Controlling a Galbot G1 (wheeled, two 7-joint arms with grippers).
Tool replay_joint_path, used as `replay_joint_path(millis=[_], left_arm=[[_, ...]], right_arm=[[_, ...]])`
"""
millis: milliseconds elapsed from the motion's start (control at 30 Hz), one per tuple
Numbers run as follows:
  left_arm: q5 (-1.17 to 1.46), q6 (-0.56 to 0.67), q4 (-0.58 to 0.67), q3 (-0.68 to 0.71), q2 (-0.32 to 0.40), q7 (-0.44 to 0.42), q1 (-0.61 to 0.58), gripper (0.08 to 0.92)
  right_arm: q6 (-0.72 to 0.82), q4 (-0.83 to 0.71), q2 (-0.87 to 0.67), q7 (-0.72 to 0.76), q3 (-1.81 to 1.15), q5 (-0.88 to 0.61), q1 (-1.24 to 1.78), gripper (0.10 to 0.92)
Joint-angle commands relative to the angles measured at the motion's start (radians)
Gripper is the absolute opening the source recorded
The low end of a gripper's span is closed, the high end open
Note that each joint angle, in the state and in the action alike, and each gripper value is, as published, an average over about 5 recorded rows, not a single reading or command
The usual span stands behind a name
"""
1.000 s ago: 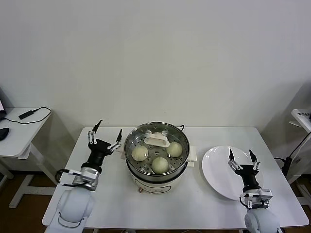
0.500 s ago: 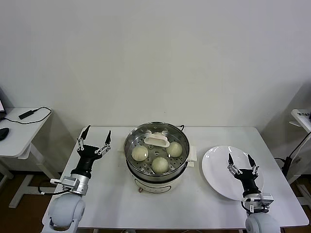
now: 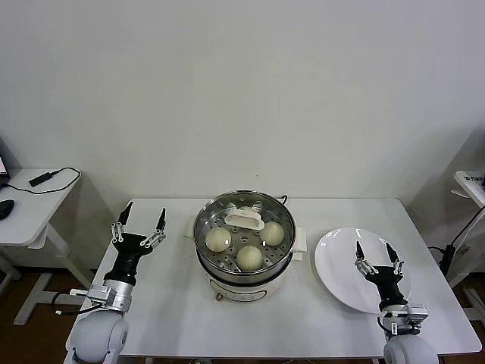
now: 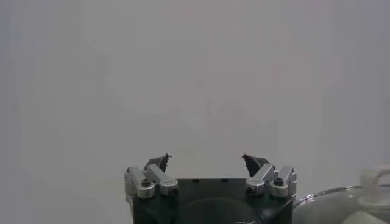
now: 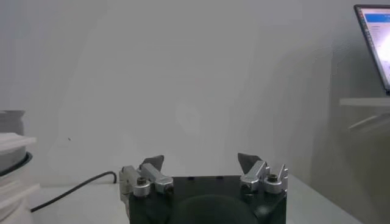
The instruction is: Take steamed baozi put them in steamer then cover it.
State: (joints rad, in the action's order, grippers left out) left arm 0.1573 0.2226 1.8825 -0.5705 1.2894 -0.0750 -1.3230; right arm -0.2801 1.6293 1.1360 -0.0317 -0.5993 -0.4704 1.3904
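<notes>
The steamer (image 3: 227, 281) stands mid-table, a shiny steel pot on a white base. The clear glass cover, with its white handle (image 3: 245, 220), lies on the pot. Through the glass I see three pale steamed baozi (image 3: 218, 240) (image 3: 249, 257) (image 3: 272, 233) on the perforated tray. My left gripper (image 3: 144, 216) (image 4: 207, 159) is raised left of the steamer, open and empty, fingers pointing up. My right gripper (image 3: 373, 250) (image 5: 201, 159) is over the white plate, also open and empty. The cover's rim and handle (image 4: 373, 182) show at the edge of the left wrist view.
An empty white plate (image 3: 337, 273) lies right of the steamer. A power cable (image 5: 79, 185) runs behind the pot. A side table (image 3: 30, 208) with a cable and a mouse stands to the left, and another table's corner (image 3: 474, 182) at the right.
My left gripper has drawn back from the steamer's side, moving left and towards me. The right gripper has slipped back slightly over the plate. Steamer, cover and baozi are unmoved.
</notes>
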Motion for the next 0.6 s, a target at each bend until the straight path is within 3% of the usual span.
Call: replay_joint_path(millis=[33, 600], left_arm=[[0.008, 0.023, -0.010, -0.011, 0.003, -0.007, -0.023, 0.823], [-0.021, 0.031, -0.004, -0.012, 0.013, -0.010, -0.054, 0.823]], right_arm=[[0.005, 0.004, 0.002, 0.004, -0.006, -0.005, 0.008, 0.823], [0.000, 0.011, 0.006, 0.004, -0.010, -0.007, 0.019, 0.823]])
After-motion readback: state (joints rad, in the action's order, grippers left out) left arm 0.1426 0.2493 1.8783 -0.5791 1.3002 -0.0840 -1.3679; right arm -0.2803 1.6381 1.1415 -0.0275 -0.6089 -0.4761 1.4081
